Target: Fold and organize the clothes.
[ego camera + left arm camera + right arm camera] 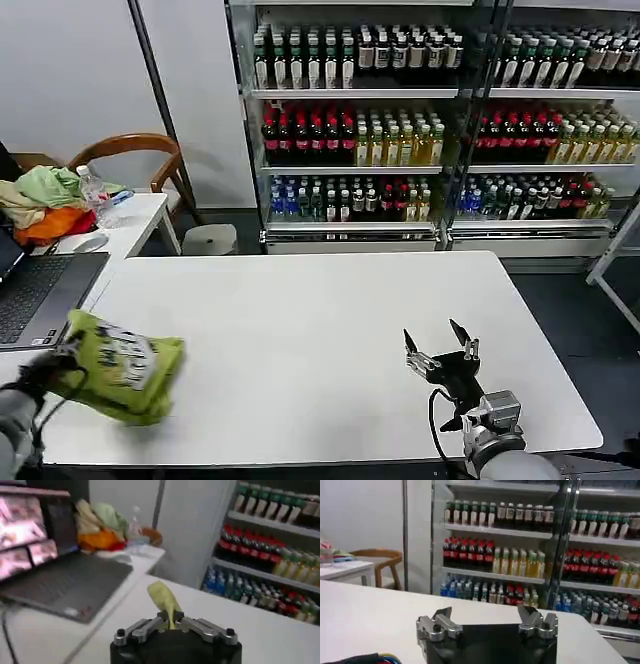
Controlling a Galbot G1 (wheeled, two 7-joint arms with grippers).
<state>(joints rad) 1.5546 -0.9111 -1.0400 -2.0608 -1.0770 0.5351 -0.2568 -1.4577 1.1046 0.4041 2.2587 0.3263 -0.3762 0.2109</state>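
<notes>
The T-shirt (pixel 122 367) is in the air at about 8 o'clock above the white table (pixel 300 330), pinched in the left gripper (pixel 170 621), probably so it can be moved as one folded stack. The right gripper (pixel 440 350) waits spread open and empty at 4 o'clock, out of the way.

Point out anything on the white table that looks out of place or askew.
The lime yellow-green cotton T-shirt is folded into a compact rectangle above the white table's left front edge, not lying on it; the left pincer is shut on a pinch of it. The right pincer is open above the table's right front.
</notes>
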